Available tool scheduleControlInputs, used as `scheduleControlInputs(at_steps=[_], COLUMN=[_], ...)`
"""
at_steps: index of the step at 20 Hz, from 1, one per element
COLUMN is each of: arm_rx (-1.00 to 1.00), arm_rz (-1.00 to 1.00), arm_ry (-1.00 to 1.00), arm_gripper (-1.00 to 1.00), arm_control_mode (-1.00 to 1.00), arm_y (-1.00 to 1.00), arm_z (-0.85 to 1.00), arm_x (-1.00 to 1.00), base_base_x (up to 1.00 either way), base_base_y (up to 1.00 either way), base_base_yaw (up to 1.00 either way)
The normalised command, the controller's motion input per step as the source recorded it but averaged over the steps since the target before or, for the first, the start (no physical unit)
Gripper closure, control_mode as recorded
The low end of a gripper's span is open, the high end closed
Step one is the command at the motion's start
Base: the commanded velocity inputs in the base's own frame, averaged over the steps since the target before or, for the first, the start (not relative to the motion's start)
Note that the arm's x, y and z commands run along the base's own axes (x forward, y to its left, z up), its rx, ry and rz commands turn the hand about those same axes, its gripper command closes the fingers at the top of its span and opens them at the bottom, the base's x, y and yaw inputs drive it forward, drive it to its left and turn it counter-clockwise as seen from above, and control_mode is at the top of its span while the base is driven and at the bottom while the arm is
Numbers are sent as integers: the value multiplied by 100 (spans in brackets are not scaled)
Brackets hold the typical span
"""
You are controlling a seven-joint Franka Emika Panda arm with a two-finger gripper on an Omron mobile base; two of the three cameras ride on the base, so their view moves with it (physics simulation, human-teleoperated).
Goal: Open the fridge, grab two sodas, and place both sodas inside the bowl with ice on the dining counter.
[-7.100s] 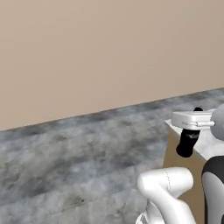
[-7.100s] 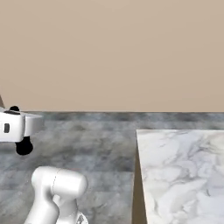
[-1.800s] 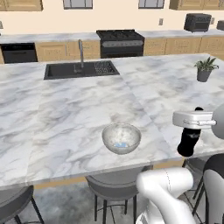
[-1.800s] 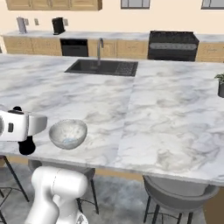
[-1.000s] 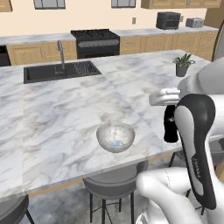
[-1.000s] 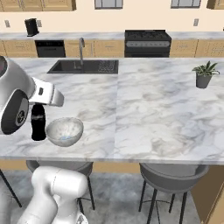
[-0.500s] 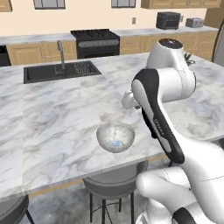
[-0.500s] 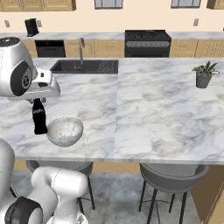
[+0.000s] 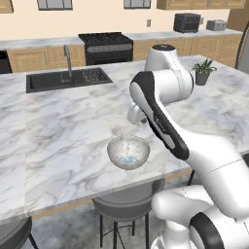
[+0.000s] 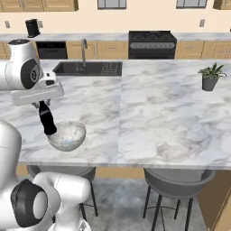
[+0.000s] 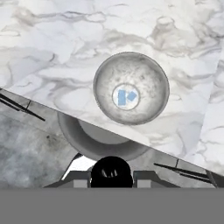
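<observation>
Gripper (image 10: 48,128), jaws pinching a dark bottle-shaped object (image 10: 46,120), hangs at the left rim of the bowl (image 10: 67,135) near the dining counter's (image 10: 158,117) near edge. Far: sink (image 10: 88,68); right: potted plant (image 10: 210,76). Stools (image 10: 178,180) below.

Bright, even rendered light, faint soft shadows under the bowl (image 9: 128,152), coarse slightly blurry detail throughout.

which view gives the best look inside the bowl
The hand view: it looks straight down into the bowl, showing the whole rim and small blue pieces at the bottom. The left base view shows the bowl from the side with part of the inside; in the right base view the bowl is partly covered by a dark object under the hand.
</observation>
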Motion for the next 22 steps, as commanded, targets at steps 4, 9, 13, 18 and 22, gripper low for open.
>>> scheduleControlInputs(at_steps=[4,9,13,18,22], arm_rx=[0,0,0,0,0], arm_rz=[16,11,6,3,0], arm_ry=[0,0,0,0,0], arm_gripper=[100,100,100,100,100], arm_control_mode=[-100,-100,-100,-100,-100], arm_y=[5,12,27,15,0], arm_z=[-35,-26,-32,-32,-23], arm_x=[21,32,33,27,21], base_base_x=[0,0,0,0,0], base_base_y=[0,0,0,0,0], base_base_yaw=[0,0,0,0,0])
